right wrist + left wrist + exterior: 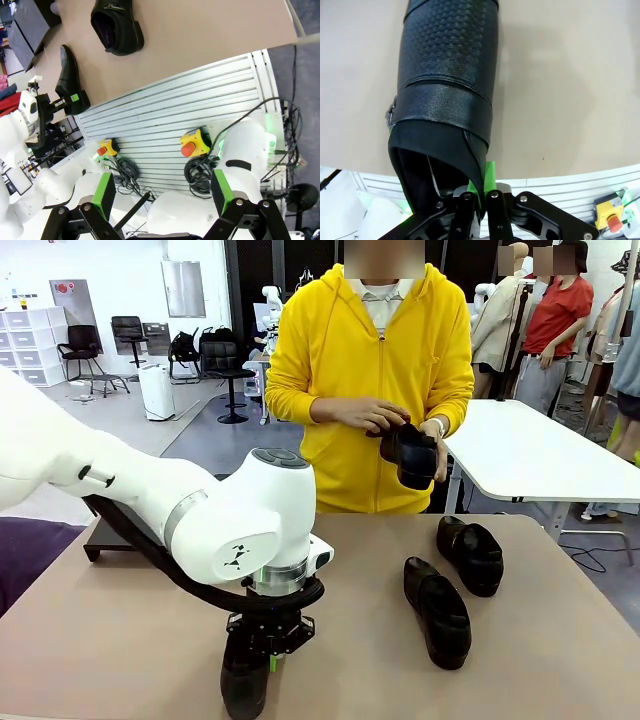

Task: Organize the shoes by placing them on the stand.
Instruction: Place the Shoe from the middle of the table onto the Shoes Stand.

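My left gripper (268, 658) is clenched on the heel rim of one shoe (244, 688) at the near edge of the tan table (110, 640), its toe pointing away from the fingers. My right gripper (161, 195) hangs released, off the table. To the right a second shoe (437, 612) and a third shoe (470, 555) lie close together, a person's hands (372, 417) hold a fourth shoe (412, 452), and the stand (103, 537) sits behind my left arm.

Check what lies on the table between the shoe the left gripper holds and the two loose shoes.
Nothing: in the front view, bare tabletop separates the gripped shoe from the nearer loose shoe and the farther loose shoe.
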Robot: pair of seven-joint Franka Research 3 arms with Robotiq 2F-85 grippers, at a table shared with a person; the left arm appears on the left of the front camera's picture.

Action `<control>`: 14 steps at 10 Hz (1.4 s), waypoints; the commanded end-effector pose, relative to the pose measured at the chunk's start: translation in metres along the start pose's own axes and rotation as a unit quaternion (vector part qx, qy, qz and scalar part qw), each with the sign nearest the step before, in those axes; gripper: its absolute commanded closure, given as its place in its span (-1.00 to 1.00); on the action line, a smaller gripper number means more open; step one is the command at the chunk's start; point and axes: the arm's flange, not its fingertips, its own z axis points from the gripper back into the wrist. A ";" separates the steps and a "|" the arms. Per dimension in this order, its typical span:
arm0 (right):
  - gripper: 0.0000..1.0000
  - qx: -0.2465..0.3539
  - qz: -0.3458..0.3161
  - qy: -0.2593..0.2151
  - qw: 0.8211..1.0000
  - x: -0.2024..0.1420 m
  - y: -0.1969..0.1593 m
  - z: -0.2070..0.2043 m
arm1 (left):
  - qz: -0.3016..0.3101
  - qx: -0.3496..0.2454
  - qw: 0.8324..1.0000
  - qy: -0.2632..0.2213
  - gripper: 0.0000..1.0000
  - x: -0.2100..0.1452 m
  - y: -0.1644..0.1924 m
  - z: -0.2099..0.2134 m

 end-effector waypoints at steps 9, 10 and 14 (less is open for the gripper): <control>-1.00 -0.003 -0.002 0.001 1.000 0.000 -0.001 0.005 | -0.044 0.040 0.984 -0.167 1.00 -0.063 0.274 0.150; -1.00 -0.003 -0.002 0.001 1.000 0.000 -0.001 0.005 | 0.019 -0.022 0.989 -0.144 1.00 -0.062 0.297 0.145; -1.00 -0.003 -0.002 0.001 1.000 0.000 -0.001 0.005 | -0.024 0.056 0.986 -0.154 1.00 -0.070 0.243 0.164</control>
